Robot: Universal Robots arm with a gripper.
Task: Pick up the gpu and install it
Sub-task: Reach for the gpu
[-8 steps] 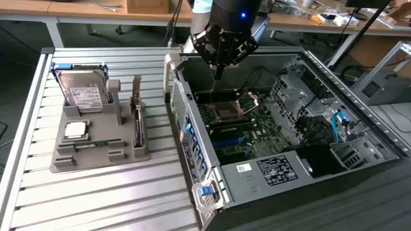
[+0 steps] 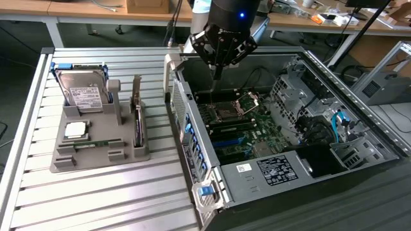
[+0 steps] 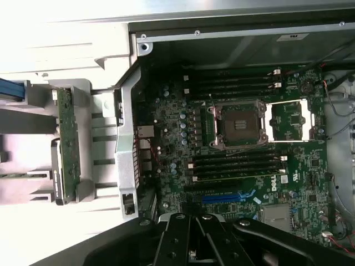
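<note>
Our gripper [image 3: 191, 221], clenched on nothing, hangs above the open case [image 2: 183, 103], while the gpu [image 2: 136, 113] stands outside the case, near its wall, propped on edge in a grey holder [image 2: 96, 155], probably so its top edge can be pinched.

The gpu [image 2: 136, 115] stands edge-on, its face hidden. The label on the hard drive [image 2: 82, 94] is too small to read. The arm [image 2: 231, 14] is cut off above.
</note>
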